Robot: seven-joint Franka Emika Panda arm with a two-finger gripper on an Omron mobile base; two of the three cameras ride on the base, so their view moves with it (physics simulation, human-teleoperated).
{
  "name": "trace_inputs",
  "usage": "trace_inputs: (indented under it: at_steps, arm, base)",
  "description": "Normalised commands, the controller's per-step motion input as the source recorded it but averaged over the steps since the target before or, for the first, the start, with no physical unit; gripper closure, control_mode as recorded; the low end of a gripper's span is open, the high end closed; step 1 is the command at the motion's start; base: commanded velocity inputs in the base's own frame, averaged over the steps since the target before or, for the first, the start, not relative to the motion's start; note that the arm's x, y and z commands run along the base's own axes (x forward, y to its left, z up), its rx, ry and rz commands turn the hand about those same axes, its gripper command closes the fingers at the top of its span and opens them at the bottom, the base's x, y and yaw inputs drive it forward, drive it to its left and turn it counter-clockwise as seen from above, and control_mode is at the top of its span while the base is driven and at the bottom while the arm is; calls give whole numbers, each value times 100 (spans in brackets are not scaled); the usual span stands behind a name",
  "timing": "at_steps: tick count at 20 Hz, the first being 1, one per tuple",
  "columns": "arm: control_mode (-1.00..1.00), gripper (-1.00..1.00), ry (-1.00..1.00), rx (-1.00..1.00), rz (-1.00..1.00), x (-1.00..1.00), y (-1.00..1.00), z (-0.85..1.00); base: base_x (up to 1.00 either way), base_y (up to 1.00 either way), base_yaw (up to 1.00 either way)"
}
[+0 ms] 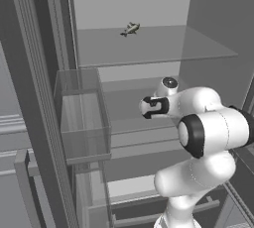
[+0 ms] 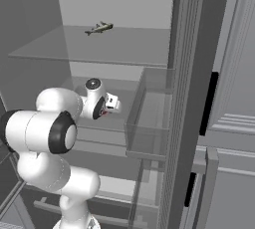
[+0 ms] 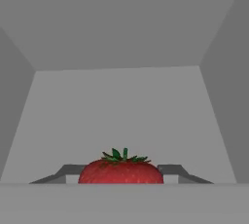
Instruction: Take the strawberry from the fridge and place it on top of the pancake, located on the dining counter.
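Hand view: strawberry (image 3: pixel 120 170) seated between the gripper (image 3: pixel 120 175) fingertips, jaws narrowed against its sides, apparently gripped for carrying out. Glossy red, rounded, green leafy cap upward. Inside the fridge (image 1: pixel 149 4), over a smooth grey shelf (image 3: pixel 121 111); small fish-shaped item (image 1: pixel 130 28) on the glass shelf (image 1: pixel 158 46) above.

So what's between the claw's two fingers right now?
The strawberry sits between the claw fingers in the hand view, with a finger close on each side; beyond it lies bare fridge shelf.
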Motion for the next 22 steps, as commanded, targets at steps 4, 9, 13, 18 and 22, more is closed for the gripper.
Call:
trace_inputs:
  at_steps: [4,9,13,18,22]
  arm:
    - [-100,100,0,0,0,-69,21,5]
    - [-100,100,-1,-8,0,-100,42,50]
    - [-100,100,-7,-9,0,-100,27,96]
    - [-100,100,0,-1,1,-91,0,100]
    - [-100,100,0,4,1,-94,0,100]
  base:
    - [0,0,0]
    - [0,0,0]
    - [0,0,0]
    - [0,0,0]
    - [0,0,0]
